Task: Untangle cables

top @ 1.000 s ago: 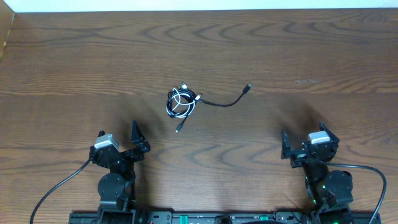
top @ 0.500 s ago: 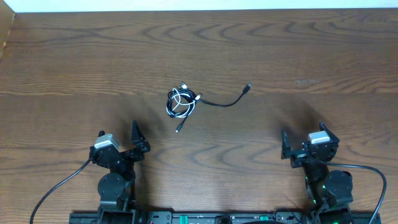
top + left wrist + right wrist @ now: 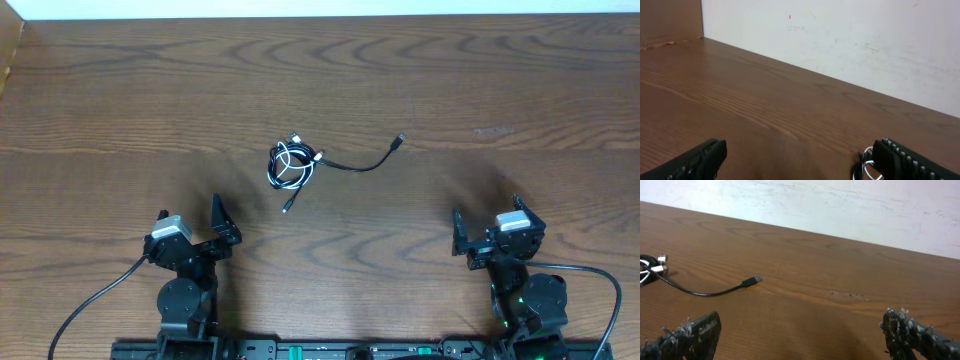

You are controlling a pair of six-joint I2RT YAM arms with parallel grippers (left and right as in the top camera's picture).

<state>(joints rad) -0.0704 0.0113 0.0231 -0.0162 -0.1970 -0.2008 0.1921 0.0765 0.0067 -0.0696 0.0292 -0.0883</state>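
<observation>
Well fwd of left claw [image 3: 190, 212] & right claw [image 3: 487, 215] lie cables [image 3: 292, 165].

L wrist cam: cables [image 3: 864, 168] mostly cut off by bottom edge, part hidden behind one of my left fingers [image 3: 902, 156]. R wrist cam: they run off left edge. Overhead: coil too small, can't tell which cord lies on top.
</observation>
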